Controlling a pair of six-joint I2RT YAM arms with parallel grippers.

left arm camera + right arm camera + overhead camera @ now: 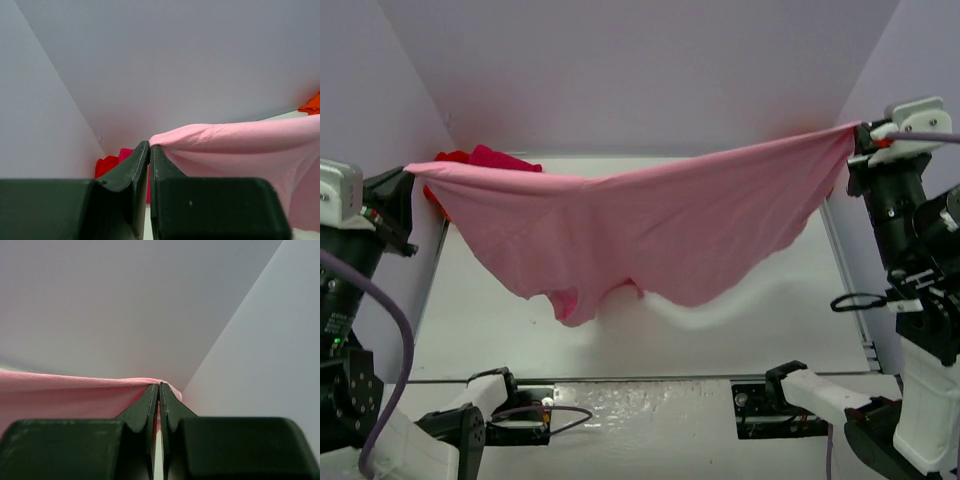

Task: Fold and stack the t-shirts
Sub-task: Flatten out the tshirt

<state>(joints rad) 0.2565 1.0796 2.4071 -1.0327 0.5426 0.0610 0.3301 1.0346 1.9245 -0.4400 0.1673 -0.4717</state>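
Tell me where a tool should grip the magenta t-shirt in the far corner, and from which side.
Probably its crumpled top, from above: the magenta t-shirt lies bunched in the corner, walls behind and left, red t-shirt beside it, the stretched light pink t-shirt hanging in front.

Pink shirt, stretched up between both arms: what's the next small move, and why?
Probably lower both grippers together, drawing the pink shirt toward the near edge so that it lays out flat on the table. The left gripper and right gripper are each shut on one end of its top edge. The cloth hangs spread in the air and sags in the middle.
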